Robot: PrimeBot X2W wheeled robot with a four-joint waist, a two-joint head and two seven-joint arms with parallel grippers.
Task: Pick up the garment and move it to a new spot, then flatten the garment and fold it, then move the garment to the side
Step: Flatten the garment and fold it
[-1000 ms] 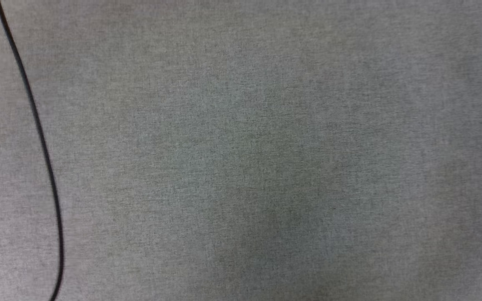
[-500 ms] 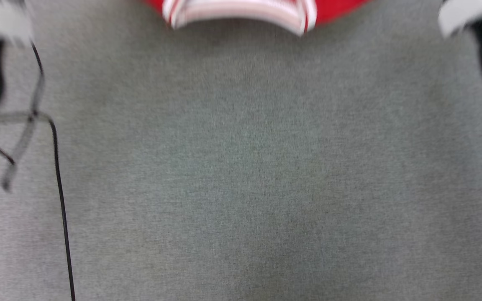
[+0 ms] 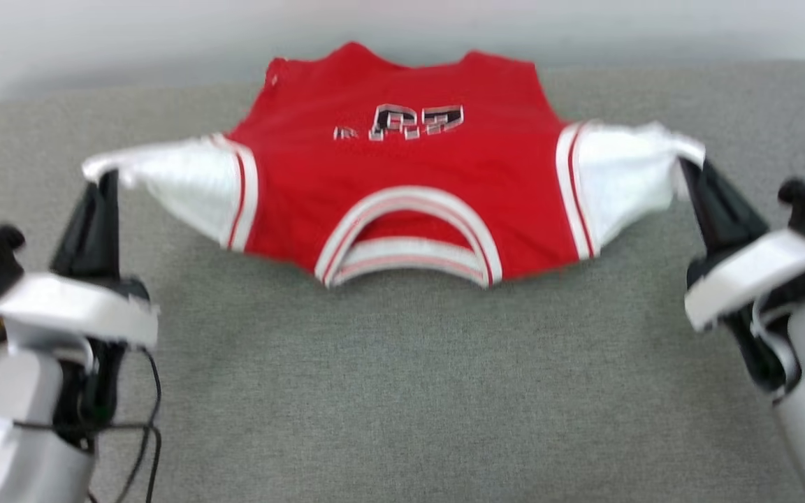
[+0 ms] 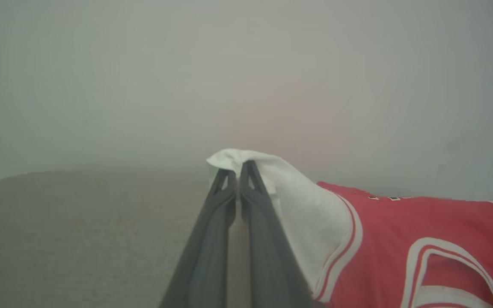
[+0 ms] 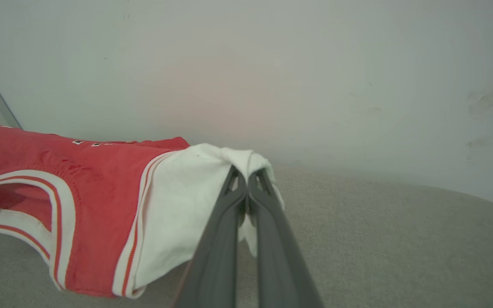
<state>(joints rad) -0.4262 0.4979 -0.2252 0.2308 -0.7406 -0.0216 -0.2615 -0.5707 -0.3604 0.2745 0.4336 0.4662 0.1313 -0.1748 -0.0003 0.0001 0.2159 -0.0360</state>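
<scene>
Both the left end effector (image 3: 107, 179) and right end effector (image 3: 686, 168) clamp sleeves (image 3: 186, 185) of the garment (image 3: 402, 164) (lettering (image 3: 413, 122) blurred, unreadable).

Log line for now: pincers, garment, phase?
garment: stretched wide, neckline at near edge | left pincer: shut on white sleeve | right pincer: shut on other sleeve | phase: flattening, not folded

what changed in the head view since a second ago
The head camera tilted up: from bare grey cloth to the garment, stretched by its sleeves between the left gripper and right gripper, both shut. Whether the garment moved cannot be told. The cloth looks unchanged.
</scene>
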